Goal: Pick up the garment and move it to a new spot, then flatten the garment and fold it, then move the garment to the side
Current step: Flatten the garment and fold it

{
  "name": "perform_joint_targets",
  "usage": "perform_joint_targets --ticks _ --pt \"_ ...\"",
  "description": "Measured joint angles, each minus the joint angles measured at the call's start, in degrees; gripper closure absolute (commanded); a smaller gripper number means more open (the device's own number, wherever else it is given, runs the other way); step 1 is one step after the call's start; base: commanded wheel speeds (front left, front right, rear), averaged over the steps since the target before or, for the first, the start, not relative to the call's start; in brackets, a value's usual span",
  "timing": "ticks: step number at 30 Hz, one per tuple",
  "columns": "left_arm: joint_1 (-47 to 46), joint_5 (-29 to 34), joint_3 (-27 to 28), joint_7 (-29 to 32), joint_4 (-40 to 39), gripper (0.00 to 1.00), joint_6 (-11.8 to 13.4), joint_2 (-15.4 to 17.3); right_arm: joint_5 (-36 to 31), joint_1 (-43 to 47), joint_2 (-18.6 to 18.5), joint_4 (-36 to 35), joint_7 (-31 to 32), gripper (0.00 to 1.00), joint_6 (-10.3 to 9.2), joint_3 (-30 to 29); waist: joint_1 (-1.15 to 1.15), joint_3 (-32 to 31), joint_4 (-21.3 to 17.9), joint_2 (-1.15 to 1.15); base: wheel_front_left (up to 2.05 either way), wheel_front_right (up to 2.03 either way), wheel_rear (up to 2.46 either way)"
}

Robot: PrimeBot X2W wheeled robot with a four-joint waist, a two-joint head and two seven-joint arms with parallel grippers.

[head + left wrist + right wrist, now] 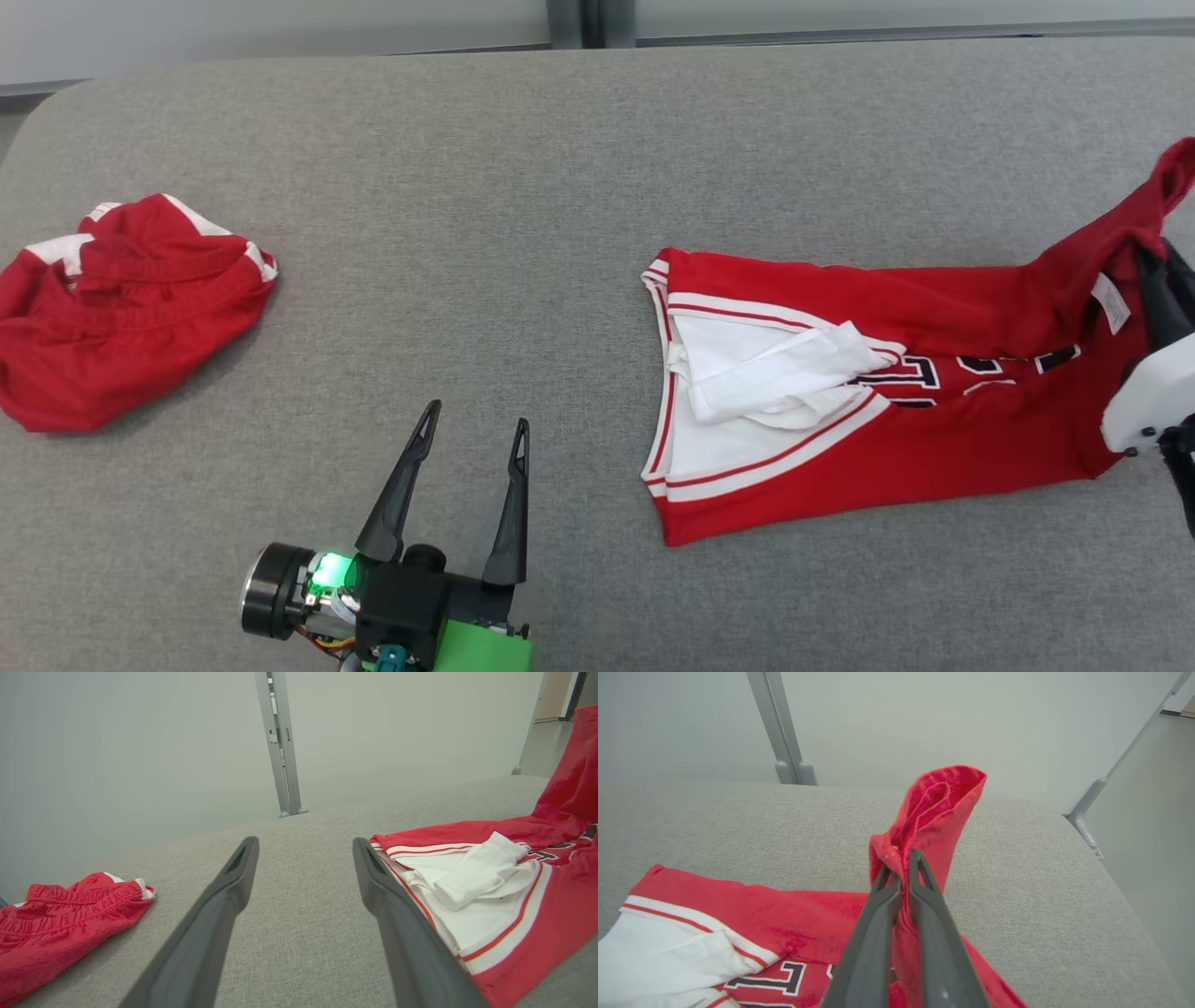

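The garment (pixel 934 308) is a red jersey with white trim and dark numerals, lying partly spread on the right of the grey table (pixel 560 140). Its right end is lifted off the surface. My right gripper (pixel 1148 259) is at the right edge, shut on that raised red strap. The right wrist view shows the fingers of this gripper (pixel 901 861) pinched on the strap, with the garment (pixel 798 914) below. My left gripper (pixel 477 417) stands open over bare table, left of the jersey and touching nothing. In the left wrist view the gripper (pixel 304 843) has the garment (pixel 560 896) on its right.
A second red garment with white trim, crumpled shorts (pixel 121 308), lies at the table's left; the shorts (pixel 60 924) also show in the left wrist view. A pale wall with a grey post (pixel 280 742) stands behind the table.
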Motion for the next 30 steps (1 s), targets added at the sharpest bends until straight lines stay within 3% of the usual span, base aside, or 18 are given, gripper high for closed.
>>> perform_joint_targets --ticks 10,25,27,29,30 --pt "1.01 -0.25 -0.51 0.0 -0.38 0.0 0.1 -0.92 -0.54 2.92 7.12 -8.13 3.65 1.0 -0.01 6.99 0.0 -1.31 6.49 0.0 0.0 0.0 0.0" --pt "1.66 -0.62 -0.85 0.0 0.35 0.0 -0.41 -1.79 0.19 2.18 11.39 -1.16 3.52 1.0 -0.02 18.29 0.0 -2.75 12.29 0.0 0.0 0.0 0.0" --pt "1.97 -0.62 -0.86 0.0 0.4 0.0 -0.69 -1.86 0.22 2.18 11.79 0.24 3.5 0.81 -0.02 18.9 0.0 -2.87 12.58 0.0 0.0 0.0 0.0" --pt "1.99 -0.65 -0.79 0.0 0.42 0.0 -0.82 -1.92 0.18 2.19 12.04 1.41 3.54 0.38 -0.01 19.29 0.0 -2.87 12.75 0.0 0.0 0.0 0.0" --pt "1.99 -0.66 -0.76 0.0 0.45 0.0 -0.88 -1.94 0.1 2.16 12.29 1.68 3.23 0.0 -0.01 19.22 0.0 -2.83 12.77 0.0 0.0 0.0 0.0"
